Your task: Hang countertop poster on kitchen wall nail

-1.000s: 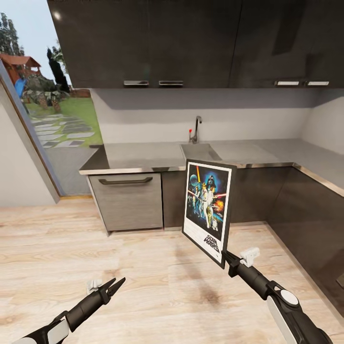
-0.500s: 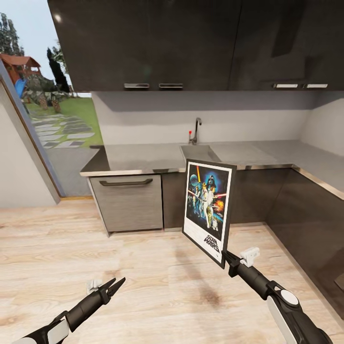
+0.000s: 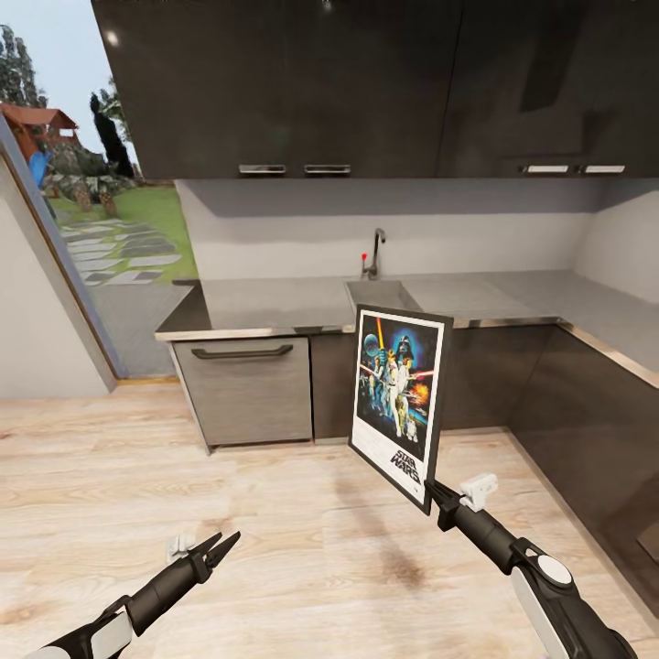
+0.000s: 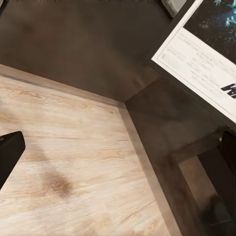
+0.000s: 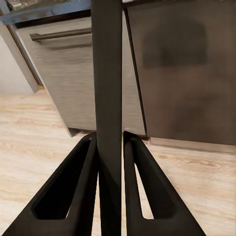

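The poster [image 3: 398,394], black-framed with a white border, space art and "STAR WARS" lettering, stands upright in the air in front of the lower cabinets. My right gripper [image 3: 432,499] is shut on its lower right corner. The right wrist view looks along the poster's thin black edge [image 5: 107,73], pinched between the two fingers [image 5: 83,177]. In the left wrist view the poster's lower corner [image 4: 201,54] is seen across the floor. My left gripper [image 3: 220,546] hangs open low over the floor, holding nothing. The kitchen countertop [image 3: 265,307] runs behind, with sink [image 3: 383,293] and chrome tap [image 3: 373,252].
Dark upper cabinets [image 3: 366,82] hang above the counter. A grey drawer front with a bar handle [image 3: 245,384] sits under its left end. The counter's right leg [image 3: 595,412] comes forward along the right. A tall window [image 3: 101,229] onto a garden is at the left. Wood floor [image 3: 275,513] lies below.
The head view has crept slightly, so the counter and cabinets sit a little differently in the picture. Both arms and the poster hold the same pose.
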{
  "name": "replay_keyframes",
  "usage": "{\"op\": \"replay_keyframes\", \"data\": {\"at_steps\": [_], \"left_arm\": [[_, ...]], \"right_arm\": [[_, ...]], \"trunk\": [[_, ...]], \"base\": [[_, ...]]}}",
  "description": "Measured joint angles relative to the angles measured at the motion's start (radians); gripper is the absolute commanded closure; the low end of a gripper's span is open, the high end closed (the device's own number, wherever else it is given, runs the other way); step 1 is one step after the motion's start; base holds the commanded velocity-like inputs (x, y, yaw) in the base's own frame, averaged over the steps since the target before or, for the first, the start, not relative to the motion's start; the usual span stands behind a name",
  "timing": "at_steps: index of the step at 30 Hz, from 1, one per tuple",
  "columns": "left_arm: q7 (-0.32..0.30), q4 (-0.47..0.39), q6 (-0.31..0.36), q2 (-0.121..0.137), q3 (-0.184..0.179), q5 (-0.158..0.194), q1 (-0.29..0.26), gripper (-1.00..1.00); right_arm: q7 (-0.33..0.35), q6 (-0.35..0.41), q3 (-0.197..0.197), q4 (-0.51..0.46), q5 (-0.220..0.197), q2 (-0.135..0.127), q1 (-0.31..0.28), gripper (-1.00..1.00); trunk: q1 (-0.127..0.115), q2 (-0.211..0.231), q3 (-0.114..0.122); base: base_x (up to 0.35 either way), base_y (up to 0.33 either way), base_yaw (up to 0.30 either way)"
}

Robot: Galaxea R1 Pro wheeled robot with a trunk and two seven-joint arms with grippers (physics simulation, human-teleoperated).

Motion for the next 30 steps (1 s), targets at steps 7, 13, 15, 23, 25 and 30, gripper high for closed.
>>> {"op": "replay_keyframes", "data": {"at_steps": [7,13,15,23,25,30], "left_arm": [[0.000,0.000,0.000,0.000,0.000,0.000,0.000,-1.00],[0.000,0.000,0.000,0.000,0.000,0.001,0.000,-1.00],[0.000,0.000,0.000,0.000,0.001,0.001,0.000,-1.00],[0.001,0.000,0.000,0.000,0.000,0.001,0.000,-1.00],[0.001,0.000,0.000,0.000,0.000,0.000,0.000,-1.00],[0.002,0.000,0.000,-0.001,0.000,0.000,0.000,-1.00]], "right_arm": [[0.000,0.000,0.001,0.000,0.000,0.000,0.000,1.00],[-0.001,-0.001,0.001,0.001,0.000,0.001,0.000,1.00],[-0.002,-0.001,0.001,0.001,0.000,0.001,0.000,1.00],[-0.003,-0.002,0.001,0.002,0.001,0.002,0.000,1.00],[-0.003,-0.002,0.001,0.002,0.001,0.002,0.000,1.00],[-0.003,-0.002,0.001,0.002,0.002,0.002,0.000,1.00]], "trunk": [[-0.027,0.049,0.022],[-0.050,0.091,0.041],[-0.058,0.105,0.047],[-0.088,0.161,0.072],[-0.096,0.175,0.079],[-0.115,0.210,0.094]], "base": [[0.000,0.000,0.000],[0.000,0.000,0.000],[0.000,0.000,0.000],[0.000,0.000,0.000],[0.000,0.000,0.000],[0.000,0.000,0.000]]}}
